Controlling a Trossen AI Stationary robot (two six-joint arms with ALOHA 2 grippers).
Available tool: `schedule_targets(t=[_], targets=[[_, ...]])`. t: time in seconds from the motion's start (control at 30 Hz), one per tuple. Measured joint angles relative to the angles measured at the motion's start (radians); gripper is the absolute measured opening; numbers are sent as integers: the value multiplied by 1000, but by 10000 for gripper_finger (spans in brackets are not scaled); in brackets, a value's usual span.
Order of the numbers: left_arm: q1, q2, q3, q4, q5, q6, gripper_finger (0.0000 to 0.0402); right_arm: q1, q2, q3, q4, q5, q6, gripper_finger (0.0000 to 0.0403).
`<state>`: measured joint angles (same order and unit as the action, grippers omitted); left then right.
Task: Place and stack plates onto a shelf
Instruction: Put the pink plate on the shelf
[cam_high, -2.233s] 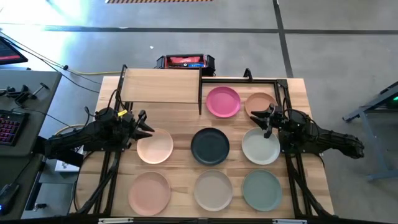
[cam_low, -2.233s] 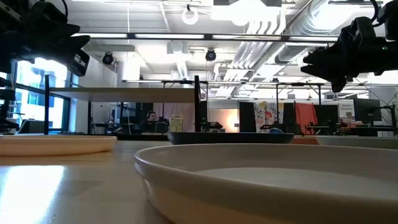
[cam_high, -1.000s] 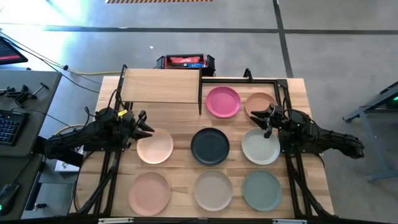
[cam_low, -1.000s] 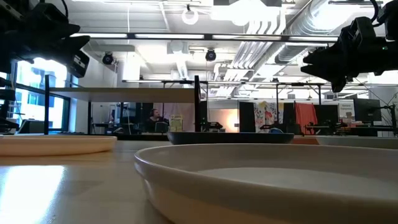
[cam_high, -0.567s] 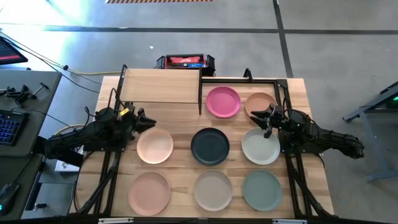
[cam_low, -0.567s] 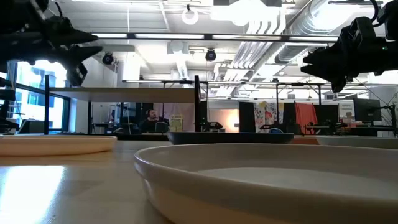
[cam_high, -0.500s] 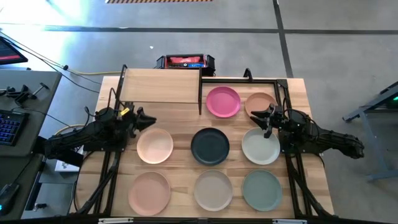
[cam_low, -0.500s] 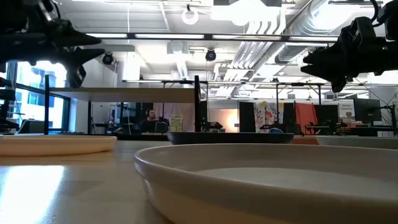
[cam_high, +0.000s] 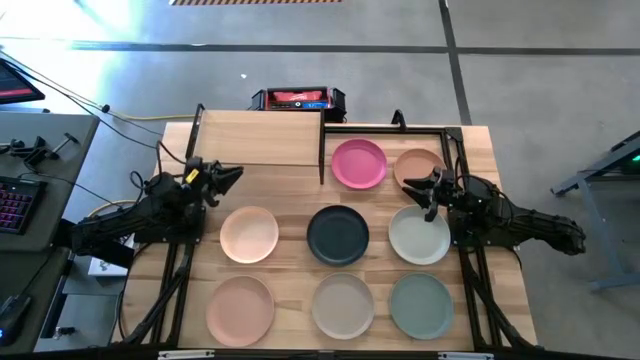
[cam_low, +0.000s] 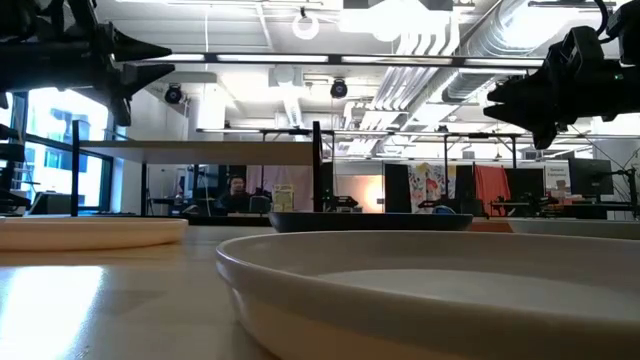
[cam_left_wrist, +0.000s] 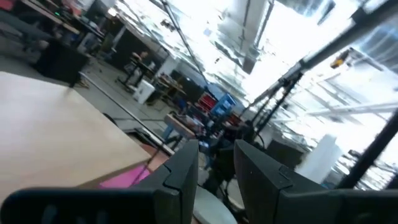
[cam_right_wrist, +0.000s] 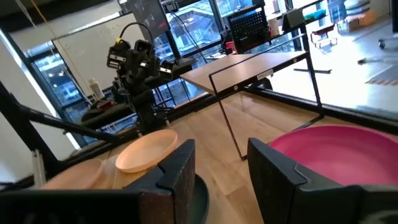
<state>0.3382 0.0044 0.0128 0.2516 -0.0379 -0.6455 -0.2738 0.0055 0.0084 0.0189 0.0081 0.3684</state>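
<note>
Red-and-black box (cam_high: 297, 99) on floor behind striped table (cam_high: 290, 280).

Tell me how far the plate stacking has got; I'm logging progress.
Nothing is done: the shelf is bare and all eight plates lie singly on the table. The left gripper hovers empty by the shelf; the right gripper waits empty. Every plate is left.

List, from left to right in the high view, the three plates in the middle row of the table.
Peach plate → charcoal plate → off-white plate, whose far edge lies under the right gripper.
</note>
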Motion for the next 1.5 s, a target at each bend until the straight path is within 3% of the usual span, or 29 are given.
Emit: schedule_targets(t=[0.27,0.47,0.6,1.07,1.27,1.5], targets=[[0,0,0,10,-38,-81,92,0,0,0,25,50,62,128],[0,0,0,94,-66,-111,92,0,0,0,200,89,76,128],[0,0,1,192,-69,-111,92,0,0,1,324,86,32,128],[0,28,141,187,-65,-8,92,0,10,134,351,86,-112,135],[0,86,216,150,-52,36,92,0,86,210,300,91,-215,155],[-1,164,270,132,-50,40,92,0,263,302,298,93,-307,179]])
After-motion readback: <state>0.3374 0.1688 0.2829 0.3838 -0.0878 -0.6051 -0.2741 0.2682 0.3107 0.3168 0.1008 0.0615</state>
